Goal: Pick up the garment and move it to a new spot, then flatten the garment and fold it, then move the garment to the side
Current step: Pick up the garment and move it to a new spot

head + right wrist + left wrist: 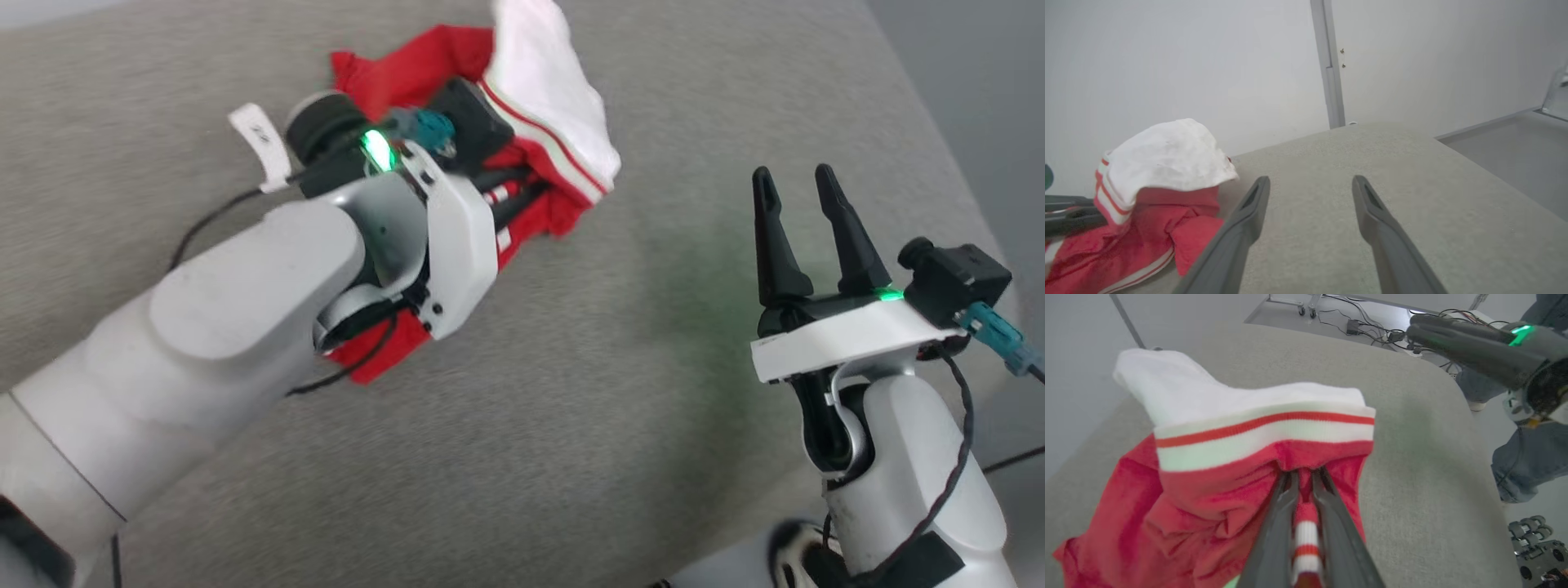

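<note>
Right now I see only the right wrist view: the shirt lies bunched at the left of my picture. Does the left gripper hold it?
Observer: Yes. In the left wrist view the left gripper is shut on the garment, with red cloth bunched at its tips.
Operator: Which part is between the fingers?
Observer: A strip of red-white striped trim runs between them.
Operator: Is anybody near?
Observer: A person in blue jeans is beyond the table edge.
</note>
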### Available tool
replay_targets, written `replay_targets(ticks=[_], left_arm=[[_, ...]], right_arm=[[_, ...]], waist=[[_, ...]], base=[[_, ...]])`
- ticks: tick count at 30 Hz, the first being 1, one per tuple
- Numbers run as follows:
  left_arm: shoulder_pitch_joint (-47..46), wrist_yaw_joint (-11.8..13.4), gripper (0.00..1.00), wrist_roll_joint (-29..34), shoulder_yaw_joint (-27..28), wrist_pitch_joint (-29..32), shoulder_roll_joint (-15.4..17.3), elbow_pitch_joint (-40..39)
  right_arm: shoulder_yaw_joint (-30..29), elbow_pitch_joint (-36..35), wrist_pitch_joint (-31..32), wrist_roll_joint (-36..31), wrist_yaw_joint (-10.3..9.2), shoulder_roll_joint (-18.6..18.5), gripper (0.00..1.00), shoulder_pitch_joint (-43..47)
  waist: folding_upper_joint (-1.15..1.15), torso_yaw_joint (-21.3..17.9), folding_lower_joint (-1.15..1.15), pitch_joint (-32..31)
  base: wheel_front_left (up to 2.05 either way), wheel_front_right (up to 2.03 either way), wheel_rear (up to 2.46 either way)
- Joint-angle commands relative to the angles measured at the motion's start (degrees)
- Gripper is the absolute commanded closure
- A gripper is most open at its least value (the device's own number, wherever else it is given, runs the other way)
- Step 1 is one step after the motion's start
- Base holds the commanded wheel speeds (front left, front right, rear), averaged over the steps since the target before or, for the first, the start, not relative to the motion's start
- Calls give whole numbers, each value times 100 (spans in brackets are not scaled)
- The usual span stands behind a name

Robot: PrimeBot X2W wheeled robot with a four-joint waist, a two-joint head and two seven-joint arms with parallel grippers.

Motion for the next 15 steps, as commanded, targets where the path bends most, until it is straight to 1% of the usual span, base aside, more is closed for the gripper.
replay_targets(ticks=[1,3,8,12,15], left_arm=[[139,16,100,49,-16,106,47,-7],[362,16,100,133,-25,339,5,-61],[737,16,100,284,-29,971,163,-147],[888,16,100,243,-47,1319,300,-200],[898,16,100,297,-61,1429,344,-224]], right_arm=[[8,-31,-10,109,-2,23,0,67],[12,-59,-11,224,-2,22,0,125],[78,-109,-11,414,-2,18,0,202],[85,-142,-10,448,-2,19,0,236],[43,-156,-10,408,-2,19,0,205]], waist=[[0,-461,0,267],[0,-601,0,295],[0,-866,0,325],[0,-917,0,345],[0,-853,0,354]], base=[[0,0,0],[0,0,0],[0,0,0],[0,0,0],[0,0,0]])
